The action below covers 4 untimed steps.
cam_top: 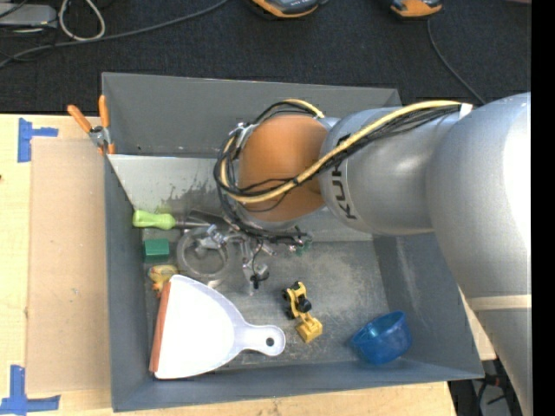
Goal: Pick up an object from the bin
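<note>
Hand [255, 271], wide or narrow I cannot tell, hangs low in the bin [416, 276], seemingly in the approach step, with a round metal ring [201, 255] just beside it and a yellow toy digger [300, 309] near; next it probably must centre over one and descend.

Thick silver-grey metal arm [416, 172] with smooth rounded cylindrical segments. Dark lettering [336, 193] on the wrist link, partly readable as "KU". Glossy orange dome-shaped cover [273, 167] at the wrist. Yellow and black cables [381, 124] run along the arm and loop round the cover. Small dark metal gripper [254, 271] beneath the cover.
</note>
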Each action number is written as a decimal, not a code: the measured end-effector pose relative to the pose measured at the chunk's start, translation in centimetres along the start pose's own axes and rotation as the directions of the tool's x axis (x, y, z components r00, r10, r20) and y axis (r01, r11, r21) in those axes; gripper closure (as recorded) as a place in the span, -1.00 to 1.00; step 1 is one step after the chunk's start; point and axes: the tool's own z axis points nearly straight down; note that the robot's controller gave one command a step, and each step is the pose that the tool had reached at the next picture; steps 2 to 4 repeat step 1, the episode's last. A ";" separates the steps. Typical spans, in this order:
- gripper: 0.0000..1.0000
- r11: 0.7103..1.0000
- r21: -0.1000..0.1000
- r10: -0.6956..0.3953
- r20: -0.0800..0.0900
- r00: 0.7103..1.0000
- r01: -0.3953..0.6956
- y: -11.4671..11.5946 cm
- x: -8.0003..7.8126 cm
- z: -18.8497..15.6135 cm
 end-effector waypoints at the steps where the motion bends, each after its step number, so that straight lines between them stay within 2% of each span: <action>1: -1.00 0.967 0.002 -0.254 -0.001 0.967 0.254 2.6 -3.1 1.3; 4: -1.00 0.967 0.002 -0.254 -0.001 0.967 0.254 2.6 -3.1 1.3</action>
